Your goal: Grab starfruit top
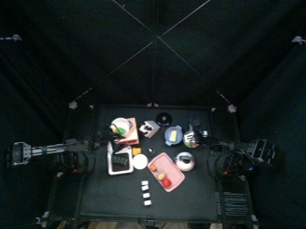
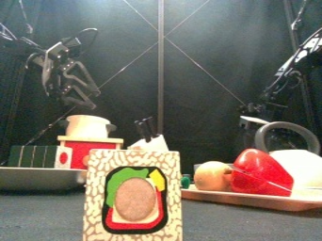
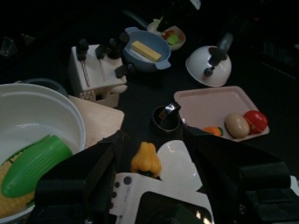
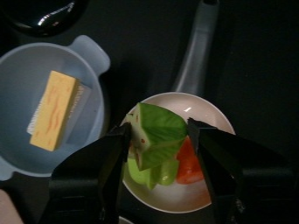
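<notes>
Starfruit (image 4: 158, 138), yellow-green, lay in a small pale pan (image 4: 212, 114) with a long grey handle in the right wrist view. An orange-red piece (image 4: 191, 163) touched it. The right gripper (image 4: 163, 164) hung directly over it, jaws spread wide, one on each side of the fruit. Whether they touched it could not be told, and nothing was clamped. Just beside the pan stood a blue bowl (image 4: 35, 74) holding a yellow block (image 4: 52, 109).

In the left wrist view the left gripper (image 3: 158, 175) was likewise released, its jaws well apart and empty above the table. An orange piece (image 3: 143, 157) lay on the table under the gap. A white bowl (image 3: 41, 109) with a green item sat near it. A pink tray (image 3: 205, 101) carried a red piece (image 3: 256, 122) and a beige one (image 3: 237, 126). The blue bowl stood farther off, with a green bit in a dish just beyond it.

From the top, the right gripper reached in at the far right part of the table (image 1: 191, 201), just right of the blue bowl. The fruit there was too small to pick out. The left arm (image 1: 48, 152) rested at the left edge.

From the front, a printed card (image 2: 132, 193) stood nearest. The pink tray with its red piece was to the right, and both arms hung behind. The starfruit was hidden.
</notes>
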